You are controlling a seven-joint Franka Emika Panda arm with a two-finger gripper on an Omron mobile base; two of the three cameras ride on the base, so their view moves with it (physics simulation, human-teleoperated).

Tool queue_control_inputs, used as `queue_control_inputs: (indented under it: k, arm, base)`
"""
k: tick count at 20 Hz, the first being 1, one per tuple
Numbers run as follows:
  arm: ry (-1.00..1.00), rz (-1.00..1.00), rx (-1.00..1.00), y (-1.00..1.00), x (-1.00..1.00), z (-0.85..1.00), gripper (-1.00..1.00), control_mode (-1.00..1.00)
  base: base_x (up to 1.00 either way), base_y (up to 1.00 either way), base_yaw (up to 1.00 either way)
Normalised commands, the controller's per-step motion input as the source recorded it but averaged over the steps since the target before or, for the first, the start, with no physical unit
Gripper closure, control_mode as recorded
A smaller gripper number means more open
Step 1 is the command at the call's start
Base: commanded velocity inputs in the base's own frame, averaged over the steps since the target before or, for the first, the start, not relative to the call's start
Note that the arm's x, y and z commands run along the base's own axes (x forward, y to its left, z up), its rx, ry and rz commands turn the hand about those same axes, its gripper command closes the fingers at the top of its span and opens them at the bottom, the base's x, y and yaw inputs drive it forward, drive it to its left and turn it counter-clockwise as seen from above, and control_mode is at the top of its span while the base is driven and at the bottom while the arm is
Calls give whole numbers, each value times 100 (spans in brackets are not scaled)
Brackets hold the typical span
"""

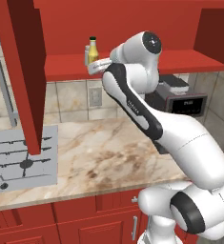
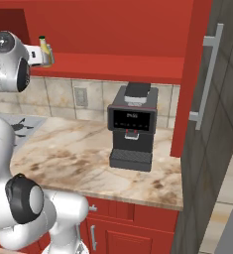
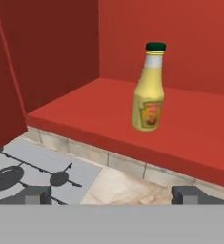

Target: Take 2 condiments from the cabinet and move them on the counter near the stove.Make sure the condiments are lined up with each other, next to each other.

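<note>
**Ana:** Dark, blunt fingertips (image 3: pixel 37 194) stand spread wide at the bottom of the hand view, nothing between them. So the gripper (image 3: pixel 111 195) is released and empty.

**Ben:** And the target?

**Ana:** From the midpoint of the tips, the yellow bottle (image 3: pixel 149 95) sits at about one o'clock, further in on the red shelf (image 3: pixel 189 138) of the cabinet (image 1: pixel 18 71). It stands upright, long axis vertical, well apart from the fingers. I judge the coming move is a straight reach inward with a slight shift toward that side, so the jaws straddle its body.

**Ben:** What is it like to grip?

**Ana:** Smooth, glossy, plastic-looking; a rounded belly tapering to a narrow neck, a dark green cap, a label low on the front. The belly looks the surest place to close on.

**Ben:** The second condiment?

**Ana:** In the left base view a pale shaker (image 1: pixel 86 53) peeks out just beside the bottle, partly hidden by it.

**Ben:** And where they are to go?

**Ana:** Down at seven o'clock: the grey stove (image 3: pixel 32 167) with thin black grates, and the marbled beige counter (image 1: pixel 108 152) beside it, matte and flat.
</note>
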Motion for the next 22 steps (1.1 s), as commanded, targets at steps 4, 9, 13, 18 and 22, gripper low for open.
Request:
queue_control_inputs:
  k: [4,9,13,18,22]
  arm:
    - [0,-17,0,6,18,0,-100,-100]
    - [1,-15,0,0,19,0,-100,-100]
    - [0,-5,0,0,21,0,-100,-100]
    - [0,0,0,0,27,0,-100,-100]
    - [0,0,0,0,33,0,-100,-100]
  base:
    - [0,0,0]
    - [0,0,0]
    - [0,0,0]
    - [0,0,0]
    - [0,0,0]
